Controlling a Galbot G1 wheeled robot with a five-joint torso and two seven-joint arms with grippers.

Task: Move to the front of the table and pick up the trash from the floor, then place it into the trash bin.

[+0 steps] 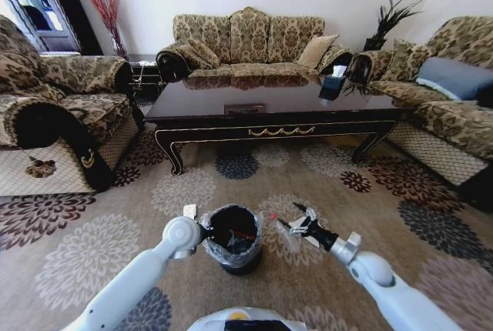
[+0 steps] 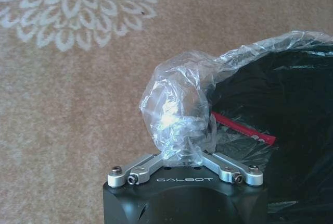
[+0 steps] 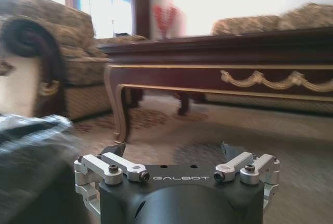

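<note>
From where I stand, the robot is on the flowered carpet [image 1: 177, 188] in front of the long dark bench [image 1: 231, 104], with the trash bin [image 1: 240, 263] right at its base between the two arms. The left tool [image 1: 202, 231] sits at the bin's left rim, clenched on a bunched fold of the liner [image 2: 177, 104]; its pads are buried in the plastic. Inside the bin I can make out a red strip [image 2: 243, 128] against the black.

The right tool [image 1: 299, 219] hangs low on the other side of the bin with its jaws spread wide and nothing between them. Just ahead of it on the carpet lies what looks like the clear bottle [image 1: 286, 234], red cap [image 1: 273, 215] toward the bench; I cannot tell whether the tool touches it.

An empty plastic bottle like that should be very light, smooth and a bit springy, so I judge it will roll or squirt out if pinched near an end. The safest hold seems to be across the middle of the body, jaws square to its length. The liner is thin and slack, and would tear if tugged hard
</note>
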